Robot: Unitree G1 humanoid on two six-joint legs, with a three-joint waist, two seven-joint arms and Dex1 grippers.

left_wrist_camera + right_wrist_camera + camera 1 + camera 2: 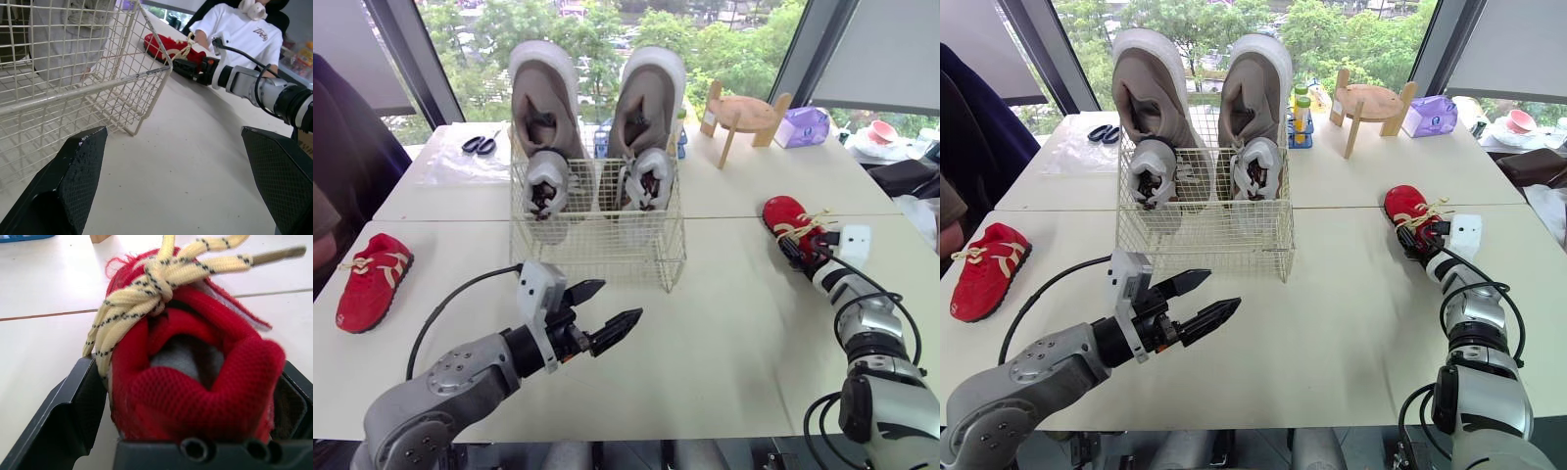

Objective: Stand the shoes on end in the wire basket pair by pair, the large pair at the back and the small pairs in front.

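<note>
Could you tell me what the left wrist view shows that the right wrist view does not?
Left wrist view: the wire basket, the open left gripper, a person in a white shirt. Right wrist view: the grey lining of the red shoe, and open fingers on both sides of its heel. Both: that shoe with cream laces, at the right gripper, on the table.

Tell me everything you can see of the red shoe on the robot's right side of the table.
The red shoe is small, of red mesh-like fabric with a grey lining, and its cream laces, flecked with black, are tied in a knot. It lies on its sole on the white table, outside the wire basket, with its toe pointing away from the robot. The right gripper has its black fingers open around the heel, not yet closed on it.
</note>
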